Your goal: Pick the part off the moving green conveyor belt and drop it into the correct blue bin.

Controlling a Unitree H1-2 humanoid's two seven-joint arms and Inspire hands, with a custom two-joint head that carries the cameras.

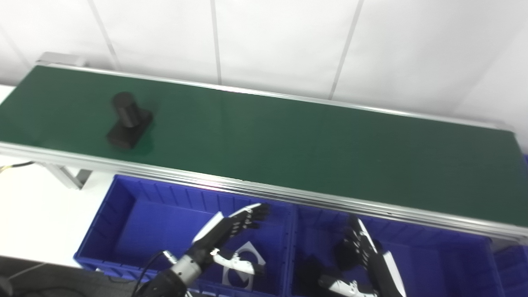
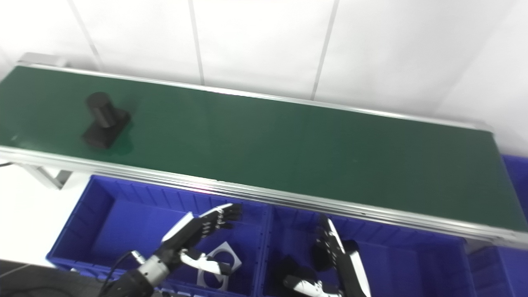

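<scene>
A black part (image 1: 128,120), a cylinder on a flat block base, lies on the green conveyor belt (image 1: 288,140) near its left end; it also shows in the right eye view (image 2: 105,119). My left hand (image 1: 231,233) is open and empty, hovering over the left blue bin (image 1: 123,214). My right hand (image 1: 367,255) is open and empty over the right blue bin (image 1: 437,255). Both hands are well below and to the right of the part.
A light grey flat frame-shaped part (image 1: 243,268) lies in the left bin under my left hand. A dark part (image 2: 288,268) lies in the right bin. The belt's metal rail (image 1: 288,194) runs between bins and belt. A further blue bin (image 2: 515,169) sits at the far right.
</scene>
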